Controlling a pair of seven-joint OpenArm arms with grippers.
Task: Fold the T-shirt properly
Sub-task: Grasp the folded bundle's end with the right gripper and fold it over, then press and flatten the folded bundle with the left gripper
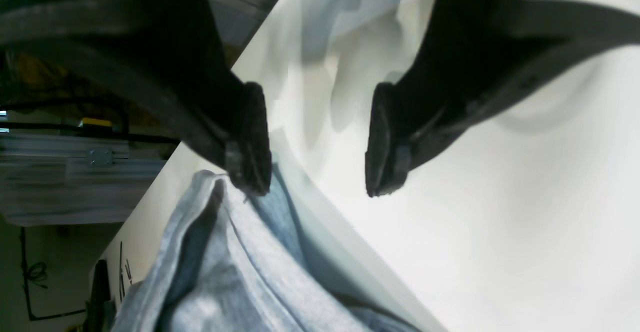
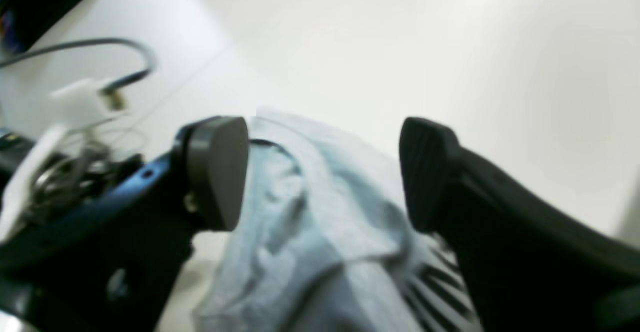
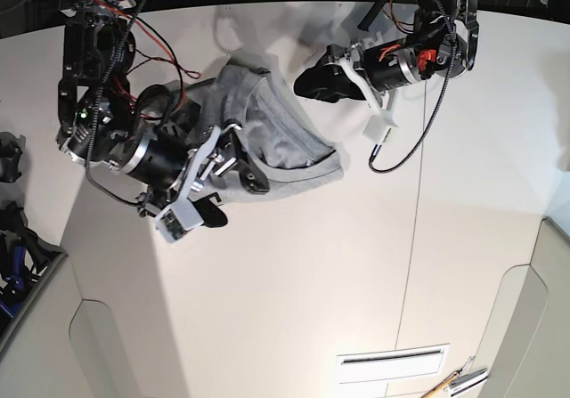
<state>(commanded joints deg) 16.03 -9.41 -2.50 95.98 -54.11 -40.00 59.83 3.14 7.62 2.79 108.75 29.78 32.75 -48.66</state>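
The heather-grey T-shirt (image 3: pixel 272 131) lies crumpled in a heap at the far middle of the white table (image 3: pixel 294 282). In the right wrist view the T-shirt (image 2: pixel 310 222) bunches between my right gripper's (image 2: pixel 320 172) open fingers, with black lettering stripes (image 2: pixel 435 282) showing near the right finger. In the base view the right gripper (image 3: pixel 230 195) sits at the heap's near left edge. My left gripper (image 1: pixel 317 172) is open and empty; its left fingertip (image 1: pixel 250 172) is at a fold of the T-shirt (image 1: pixel 240 272). In the base view the left gripper (image 3: pixel 309 85) hovers at the heap's far right side.
A cable with a white connector (image 3: pixel 381 131) hangs from the left arm and also shows in the right wrist view (image 2: pixel 80 101). A vent slot (image 3: pixel 392 362) and tools (image 3: pixel 454 382) lie at the near right. Black gear (image 3: pixel 9 162) sits off the table's left edge.
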